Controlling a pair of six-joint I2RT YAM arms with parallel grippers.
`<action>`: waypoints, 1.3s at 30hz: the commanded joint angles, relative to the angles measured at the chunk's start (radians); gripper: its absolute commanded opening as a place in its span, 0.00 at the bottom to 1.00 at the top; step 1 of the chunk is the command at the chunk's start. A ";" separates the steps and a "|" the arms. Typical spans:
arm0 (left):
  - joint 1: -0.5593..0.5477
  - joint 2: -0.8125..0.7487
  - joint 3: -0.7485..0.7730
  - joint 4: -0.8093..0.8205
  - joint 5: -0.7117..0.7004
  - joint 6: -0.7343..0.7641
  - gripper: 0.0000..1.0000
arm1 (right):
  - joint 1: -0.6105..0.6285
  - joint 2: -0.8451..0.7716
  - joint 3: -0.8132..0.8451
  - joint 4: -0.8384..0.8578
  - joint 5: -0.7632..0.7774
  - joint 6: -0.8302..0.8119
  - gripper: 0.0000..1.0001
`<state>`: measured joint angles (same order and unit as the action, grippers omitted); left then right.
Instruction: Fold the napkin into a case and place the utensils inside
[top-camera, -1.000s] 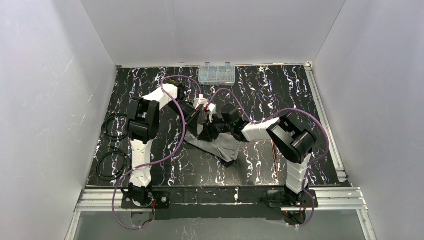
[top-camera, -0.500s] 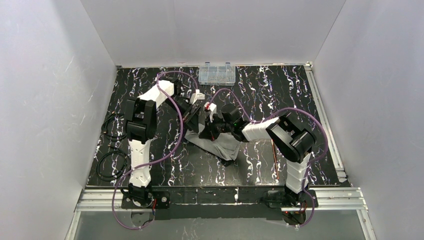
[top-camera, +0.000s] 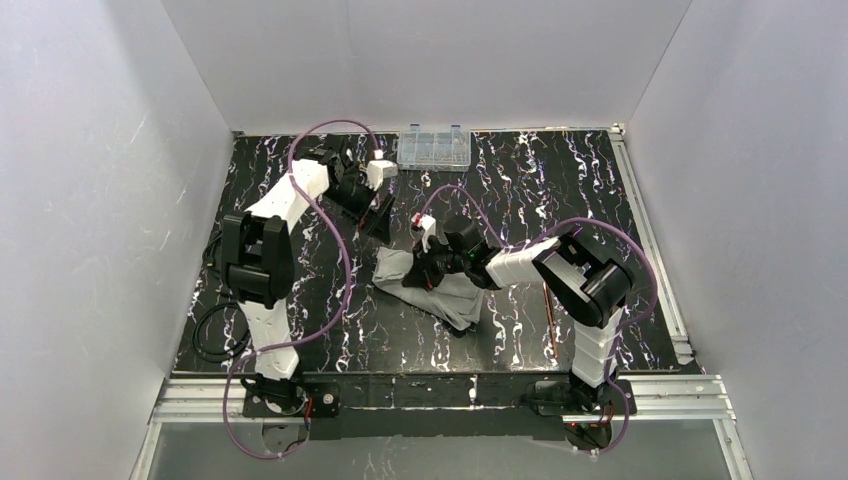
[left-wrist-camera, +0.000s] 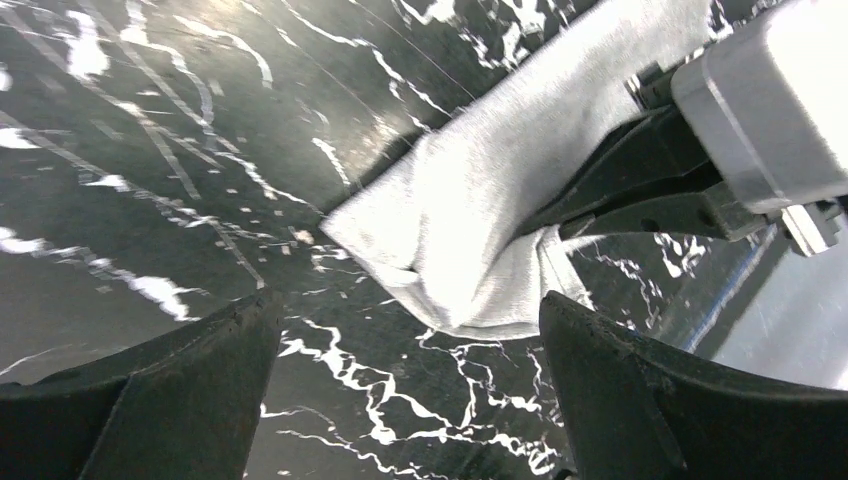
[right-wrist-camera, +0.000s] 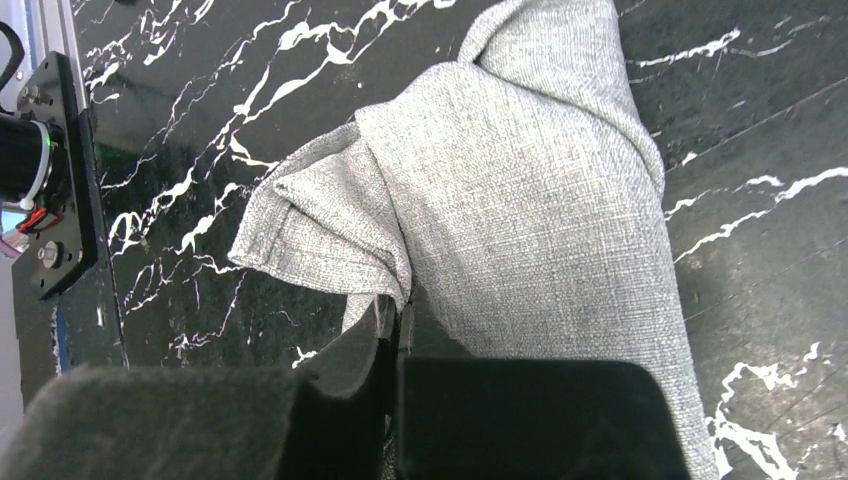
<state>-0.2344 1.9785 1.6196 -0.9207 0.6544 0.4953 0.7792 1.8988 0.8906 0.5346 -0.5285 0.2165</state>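
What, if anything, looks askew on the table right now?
The napkin is folded unevenly: a small corner flap juts sideways from the bundle, puckered where the right gripper is shut on the fold. The left gripper hovers open, apart from the cloth. Nothing looks spilled or damaged.

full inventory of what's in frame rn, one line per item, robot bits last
napkin: 1, light grey, folded bundle, table centre
utensils: count unclear, copper, thin, near right, partly hidden by the right arm
compartment box: 1, clear, far edge, centre
cable coils: 2, black, left edge of the table
table: 1, black with white veining
left gripper: 1, black, open and empty, off the napkin's far-left end
right gripper: 1, black, shut on a fold of the napkin
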 joint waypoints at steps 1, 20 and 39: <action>0.032 -0.107 -0.026 0.169 -0.109 -0.155 0.98 | 0.000 -0.016 -0.022 0.056 -0.004 0.023 0.01; -0.169 -0.228 -0.337 0.394 -0.197 -0.013 0.62 | -0.006 -0.019 -0.128 0.191 -0.032 0.174 0.01; -0.233 -0.260 -0.426 0.445 -0.205 -0.095 0.43 | -0.017 0.006 -0.196 0.293 -0.030 0.240 0.01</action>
<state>-0.4488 1.7546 1.1797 -0.4469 0.4084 0.4232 0.7658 1.9091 0.7486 0.7258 -0.5602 0.4442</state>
